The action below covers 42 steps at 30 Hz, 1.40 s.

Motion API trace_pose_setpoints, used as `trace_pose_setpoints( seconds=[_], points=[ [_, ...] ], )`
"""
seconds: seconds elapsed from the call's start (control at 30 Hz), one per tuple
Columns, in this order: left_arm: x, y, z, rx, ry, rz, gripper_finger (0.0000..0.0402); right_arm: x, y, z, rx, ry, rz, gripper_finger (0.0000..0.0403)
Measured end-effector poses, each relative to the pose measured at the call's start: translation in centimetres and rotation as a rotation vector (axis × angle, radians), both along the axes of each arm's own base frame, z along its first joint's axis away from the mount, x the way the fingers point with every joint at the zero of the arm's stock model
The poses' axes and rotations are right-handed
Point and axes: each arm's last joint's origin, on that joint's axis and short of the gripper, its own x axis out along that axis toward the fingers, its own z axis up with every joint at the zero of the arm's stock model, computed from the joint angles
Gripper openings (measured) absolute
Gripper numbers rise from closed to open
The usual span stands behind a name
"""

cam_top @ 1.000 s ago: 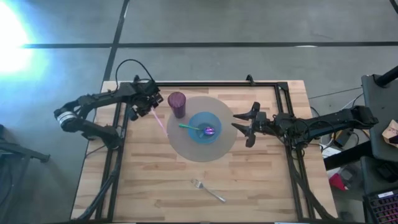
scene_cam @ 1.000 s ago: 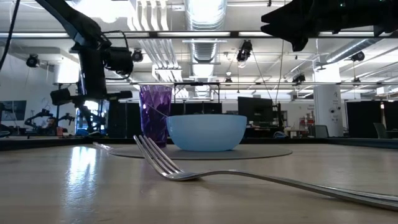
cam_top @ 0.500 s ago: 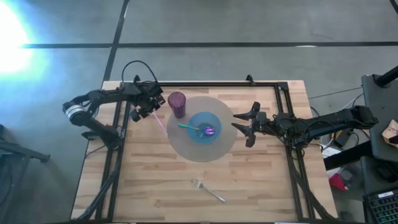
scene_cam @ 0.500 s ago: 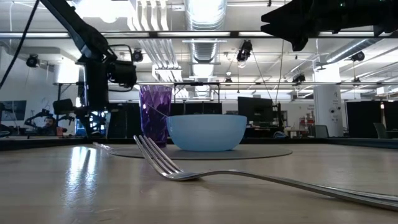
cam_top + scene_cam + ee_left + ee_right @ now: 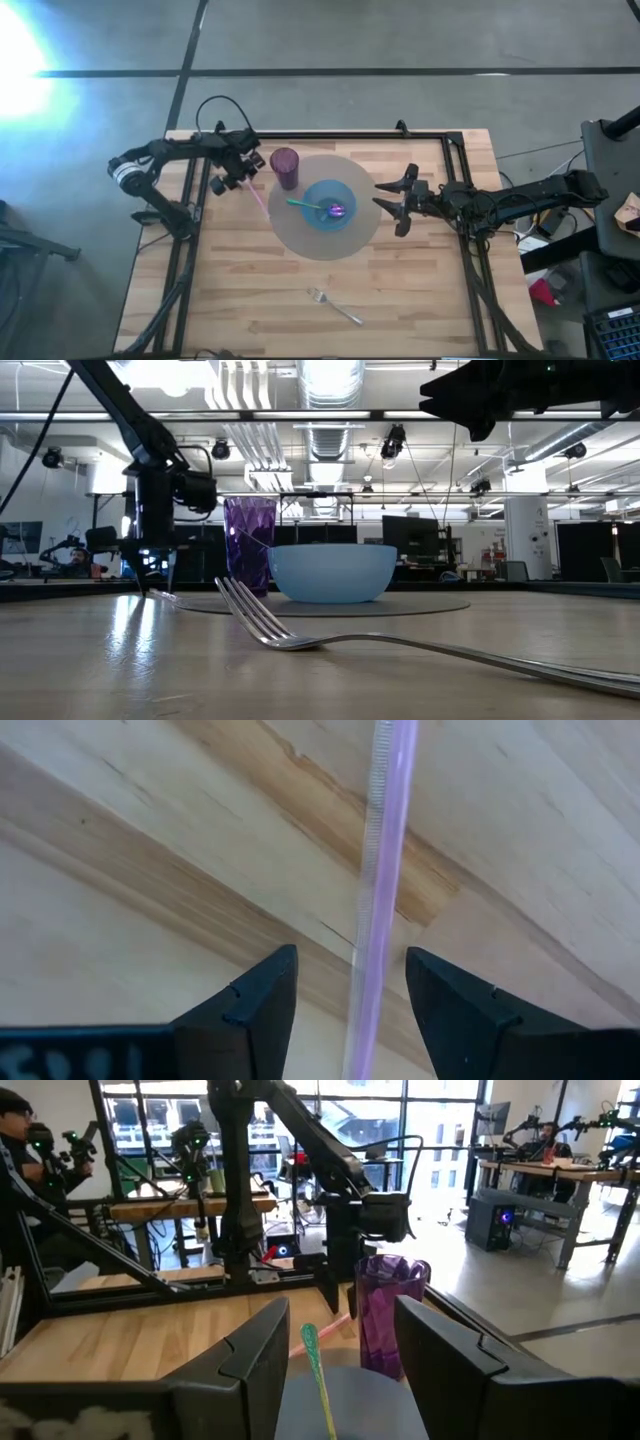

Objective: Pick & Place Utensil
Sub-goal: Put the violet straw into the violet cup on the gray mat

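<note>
While the right tool [image 5: 392, 205] waits open beside the blue bowl [image 5: 329, 205], the left tool [image 5: 350, 1005] stands open, pointing down over the pink utensil [image 5: 378, 890], one finger on each side, where it lies on the wooden table [image 5: 420, 290] near the purple cup [image 5: 285, 167].

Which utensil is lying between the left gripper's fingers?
The pink knife beside the purple cup; the spoon sits in the bowl and the fork lies alone.
</note>
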Motion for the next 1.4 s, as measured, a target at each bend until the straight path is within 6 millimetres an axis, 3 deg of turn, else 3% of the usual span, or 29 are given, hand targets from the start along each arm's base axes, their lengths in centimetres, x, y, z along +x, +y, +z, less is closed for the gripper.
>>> trace_pose_setpoints(
  seconds=[0.3, 0.83, 1.4],
  points=[
    [-0.8, 0.5, -0.1, -0.034, -0.012, 0.021, 0.0163, 0.0, 0.0, 0.0, 0.004, 0.001, 0.000, 0.0178],
    [-1.4, 0.7, -1.0, -0.034, 0.089, -0.152, 0.0009, 0.0, 0.0, 0.0, 0.004, 0.004, 0.000, 0.0178],
    [-1.5, 0.7, 0.1, 0.017, 0.073, -0.283, 0.0000, 0.0, 0.0, 0.0, 0.008, 0.003, 0.000, 0.0178]
  ],
)
